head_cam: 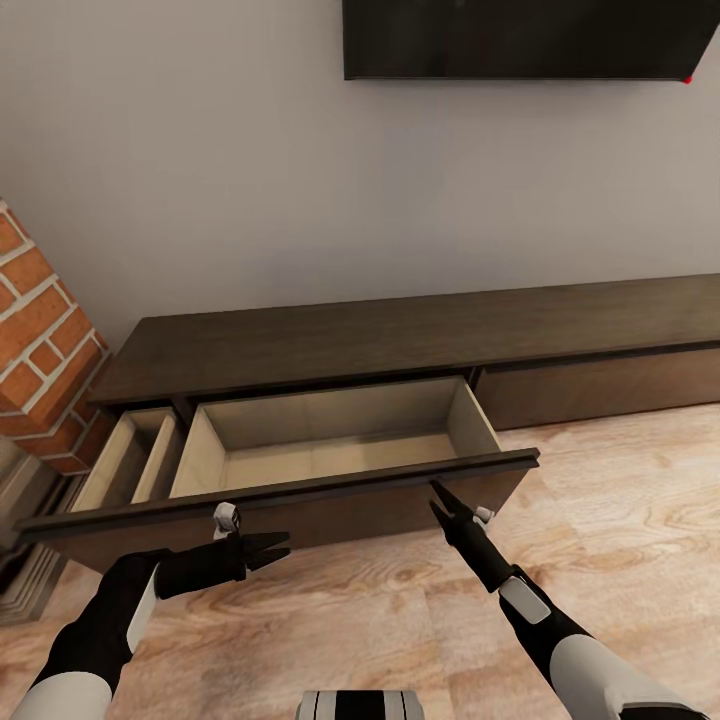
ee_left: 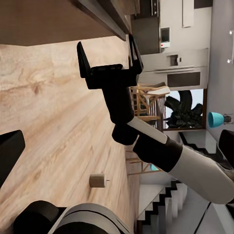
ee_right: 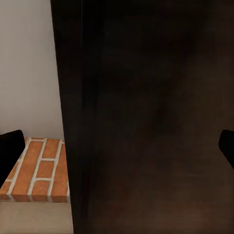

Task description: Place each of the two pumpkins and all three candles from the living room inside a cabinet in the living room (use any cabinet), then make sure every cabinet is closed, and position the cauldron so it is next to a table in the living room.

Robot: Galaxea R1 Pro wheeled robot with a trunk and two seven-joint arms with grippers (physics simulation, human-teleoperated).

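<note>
Your right gripper (head_cam: 437,492) sits at the top edge of the pulled-out cabinet (head_cam: 400,335) front, near that panel's right end. In the head view its dark fingers look drawn to a narrow point, but in the left wrist view the same gripper (ee_left: 108,52) shows two prongs spread wide apart with nothing between them. Your right wrist camera faces a dark wooden surface close up, with a strip of pale wall and the brick fireplace (ee_right: 41,168) to one side.

Your left gripper (head_cam: 277,548) hangs just in front of the drawer front, low and left of centre, its tips seemingly close together in the head view; but the left wrist view shows that it is open.

The drawer (head_cam: 330,445) is open, its pale interior bare, with a narrower divided compartment (head_cam: 130,455) open at its left. The cabinet's right-hand panels are closed. A dark wall-mounted screen (head_cam: 530,38) hangs above.

The left wrist view alone shows a small brown cylinder (ee_left: 97,181), likely a candle, on the wooden floor (ee_left: 53,107), plus a kitchen and a potted plant (ee_left: 183,111) beyond. No writing is readable.
</note>
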